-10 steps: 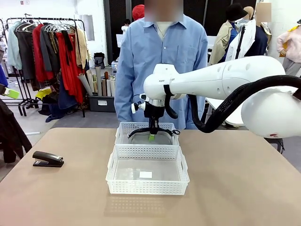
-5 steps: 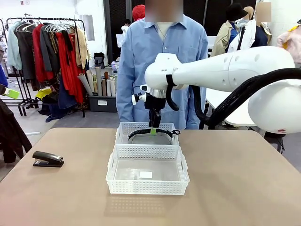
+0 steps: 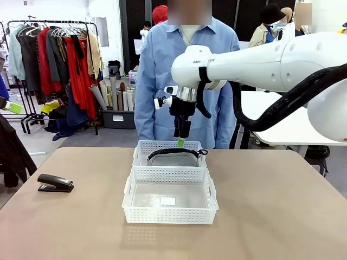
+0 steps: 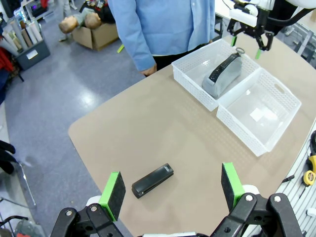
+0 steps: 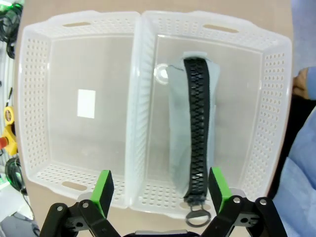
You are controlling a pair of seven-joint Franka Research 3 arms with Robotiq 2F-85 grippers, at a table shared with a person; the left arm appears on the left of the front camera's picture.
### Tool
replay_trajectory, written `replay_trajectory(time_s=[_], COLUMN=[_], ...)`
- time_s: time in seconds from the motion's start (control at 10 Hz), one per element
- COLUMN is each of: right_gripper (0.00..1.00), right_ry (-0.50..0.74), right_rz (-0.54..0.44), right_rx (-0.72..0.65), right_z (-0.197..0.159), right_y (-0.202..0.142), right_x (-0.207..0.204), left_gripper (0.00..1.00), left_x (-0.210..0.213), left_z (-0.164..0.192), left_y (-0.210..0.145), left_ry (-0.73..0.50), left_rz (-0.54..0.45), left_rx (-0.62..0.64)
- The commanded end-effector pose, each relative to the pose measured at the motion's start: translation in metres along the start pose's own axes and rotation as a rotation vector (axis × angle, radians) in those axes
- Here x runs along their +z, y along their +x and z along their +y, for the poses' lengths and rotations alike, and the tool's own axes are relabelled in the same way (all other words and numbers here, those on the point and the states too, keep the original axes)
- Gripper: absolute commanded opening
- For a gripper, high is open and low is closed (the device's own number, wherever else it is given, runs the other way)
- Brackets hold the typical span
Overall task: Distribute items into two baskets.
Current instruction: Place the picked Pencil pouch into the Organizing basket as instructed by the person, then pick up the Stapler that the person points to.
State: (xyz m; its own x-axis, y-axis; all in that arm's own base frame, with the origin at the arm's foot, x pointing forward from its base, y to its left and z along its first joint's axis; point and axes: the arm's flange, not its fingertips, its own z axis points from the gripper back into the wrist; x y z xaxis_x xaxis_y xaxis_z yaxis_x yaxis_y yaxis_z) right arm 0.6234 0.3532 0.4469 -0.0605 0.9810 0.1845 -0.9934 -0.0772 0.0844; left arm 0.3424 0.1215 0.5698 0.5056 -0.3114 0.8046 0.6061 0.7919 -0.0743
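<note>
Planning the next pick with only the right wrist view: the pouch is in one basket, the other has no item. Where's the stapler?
Observer: The stapler lies on the table, well to the robot's left of the near basket.
Operator: Is the left gripper ready for it?
Observer: The left gripper is open, high over the table, with the stapler in view below it.
Operator: How high is mine?
Observer: The right gripper is open just above the far basket, clear of the pouch.

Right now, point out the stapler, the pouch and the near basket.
stapler [image 3: 55, 183]: front view, middle of its black body.
pouch [image 5: 192, 128]: right wrist view, black strip along its middle.
near basket [image 3: 169, 215]: front view, its front wall.
</note>
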Motion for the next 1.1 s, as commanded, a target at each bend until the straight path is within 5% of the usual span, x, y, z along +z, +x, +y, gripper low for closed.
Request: replay_trajectory(time_s=[0.0,1.0], right_gripper=[1.00,1.00], right_ry=[0.007,0.009], right_rz=[-0.043,-0.010], right_rx=[-0.008,-0.009], right_z=[0.020,0.005], right_y=[-0.012,-0.003], right_x=[0.004,0.003], left_gripper=[1.00,1.00], left_x=[0.000,0.000], left_z=[0.001,0.001], left_y=[0.001,0.001], left_ry=[-0.013,-0.013], left_rz=[-0.019,-0.019], left_rx=[-0.010,-0.010])
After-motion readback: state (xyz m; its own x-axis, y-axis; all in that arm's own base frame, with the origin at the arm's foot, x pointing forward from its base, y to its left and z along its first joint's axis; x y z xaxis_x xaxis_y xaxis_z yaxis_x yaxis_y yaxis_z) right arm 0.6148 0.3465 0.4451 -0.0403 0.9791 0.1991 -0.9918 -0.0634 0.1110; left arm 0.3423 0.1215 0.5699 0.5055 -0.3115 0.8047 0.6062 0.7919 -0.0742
